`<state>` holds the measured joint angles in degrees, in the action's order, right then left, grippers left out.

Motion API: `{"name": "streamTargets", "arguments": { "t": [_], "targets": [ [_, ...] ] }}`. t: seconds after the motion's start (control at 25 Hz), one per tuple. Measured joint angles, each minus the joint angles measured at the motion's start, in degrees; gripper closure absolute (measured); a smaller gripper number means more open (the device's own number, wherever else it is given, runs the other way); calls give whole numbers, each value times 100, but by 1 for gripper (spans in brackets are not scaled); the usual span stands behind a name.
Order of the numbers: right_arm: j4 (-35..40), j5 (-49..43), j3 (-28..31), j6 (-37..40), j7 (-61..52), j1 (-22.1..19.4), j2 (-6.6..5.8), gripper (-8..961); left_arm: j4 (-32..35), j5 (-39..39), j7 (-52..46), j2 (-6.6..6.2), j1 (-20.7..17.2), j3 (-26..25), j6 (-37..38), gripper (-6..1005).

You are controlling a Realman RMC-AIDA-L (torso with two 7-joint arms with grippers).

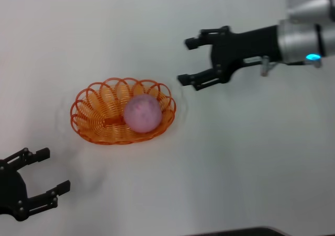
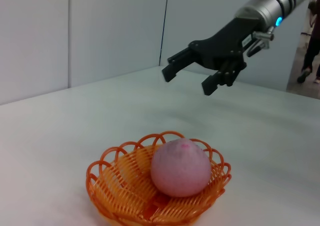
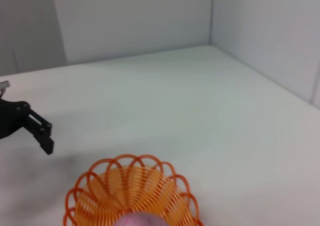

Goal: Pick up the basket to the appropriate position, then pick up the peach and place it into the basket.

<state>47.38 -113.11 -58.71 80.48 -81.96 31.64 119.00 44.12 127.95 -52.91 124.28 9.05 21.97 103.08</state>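
Observation:
The orange wire basket rests on the white table, left of centre in the head view. The pink peach lies inside it, toward its right end. My right gripper hovers open above and to the right of the basket, nothing between its fingers. My left gripper stands open near the table's front left corner, apart from the basket and empty.
White walls enclose the far side of the table. A dark strip marks the table's front edge. Bare white tabletop spreads to the right of the basket.

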Motion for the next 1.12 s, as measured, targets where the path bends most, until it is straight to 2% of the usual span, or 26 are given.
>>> {"name": "streamTargets", "arguments": {
  "t": [0.2, 0.8, 1.12],
  "targets": [
    [-60, -1, 553, 255, 694, -404, 32, 1, 0, -8, 0, 0, 6, -35, 47, 171],
    [-429, -335, 536, 535, 1082, -916, 37, 6, -44, 2, 0, -9, 9, -88, 64, 171],
    [-510, -366, 536, 540, 1156, -963, 32, 7, -62, 25, 0, -2, 9, -88, 29, 171]
  ]
}}
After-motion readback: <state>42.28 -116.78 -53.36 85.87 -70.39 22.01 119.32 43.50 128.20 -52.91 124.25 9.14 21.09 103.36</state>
